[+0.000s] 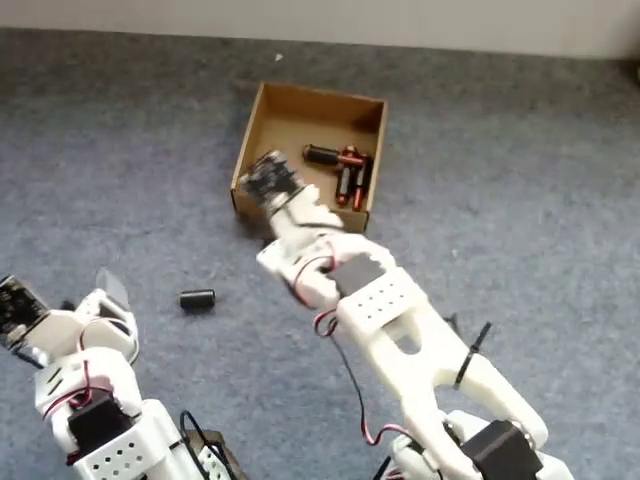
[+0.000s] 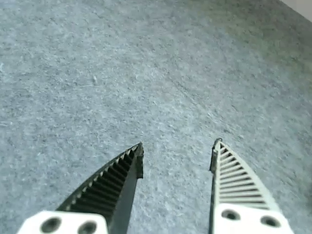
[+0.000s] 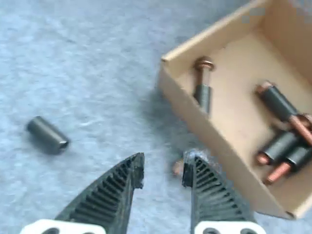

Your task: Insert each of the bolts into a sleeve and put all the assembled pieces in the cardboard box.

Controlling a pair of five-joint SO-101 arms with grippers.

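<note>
The cardboard box (image 1: pixel 262 108) (image 3: pixel 192 105) holds several black sleeves with copper bolts in them (image 1: pixel 345 170) (image 3: pixel 282 141); one more assembled piece (image 3: pixel 204 90) leans by the near wall. A lone black sleeve (image 1: pixel 197 298) (image 3: pixel 47 134) lies on the carpet away from the box. My right gripper (image 3: pixel 163 165) hangs open just outside the box's wall, and a small copper bolt end (image 3: pixel 178 168) shows on the carpet beside one fingertip. The left gripper (image 2: pixel 178 148) is open over bare carpet with nothing between its fingers.
Grey carpet (image 1: pixel 500 200) covers the whole work area. The right arm (image 1: pixel 400 320) stretches from the front right to the box's near corner. The left arm (image 1: pixel 90 400) sits at the front left, some way from the lone sleeve.
</note>
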